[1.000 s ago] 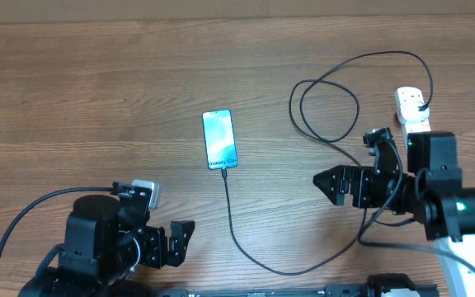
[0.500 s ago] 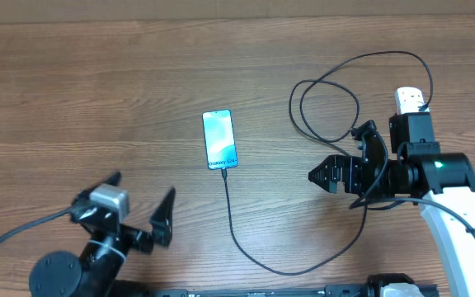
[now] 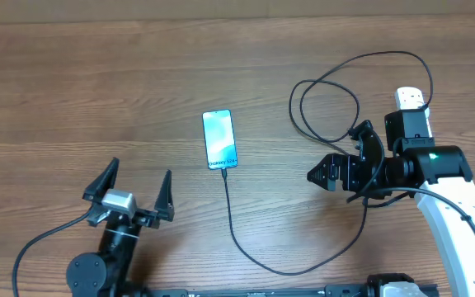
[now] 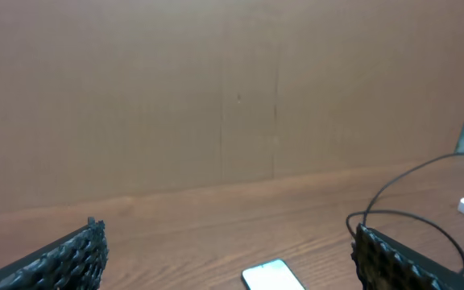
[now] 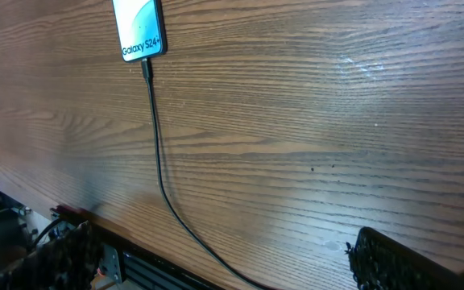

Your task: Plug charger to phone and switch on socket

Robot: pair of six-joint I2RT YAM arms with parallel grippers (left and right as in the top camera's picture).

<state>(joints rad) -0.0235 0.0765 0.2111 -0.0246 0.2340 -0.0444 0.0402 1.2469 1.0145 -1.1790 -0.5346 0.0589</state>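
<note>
**Left gripper** (image 3: 136,188): nearest the robot's edge of the table (image 3: 72,74), nearer than the phone (image 3: 220,139) and to its left. Its two fingers (image 4: 63,262) stand wide apart with nothing held. The left wrist view shows part of the phone low between them.

**Charger cable** (image 3: 231,223): the small connector meets the phone's near short edge. In the right wrist view the tip sits against that edge with no visible gap. From the phone the cable runs toward the robot and bends right in a low curve. It then climbs toward the right arm, where it is lost from sight. Farther off, right of the phone, it lies in a loose loop on the wood.

**Right gripper** (image 3: 320,175): right of the phone and slightly nearer than it, pointing toward it, apart from both phone and connector. Its fingers (image 5: 401,259) are spread, with only table and charger cable in view between them.

**Phone**: flat on the table, screen up and lit, its long side running near to far.

**Power strip** (image 3: 411,99): well right of the phone and a little beyond it, largely covered by the right arm. The black plug (image 3: 421,105) sits in it. The switch position cannot be told.
</note>
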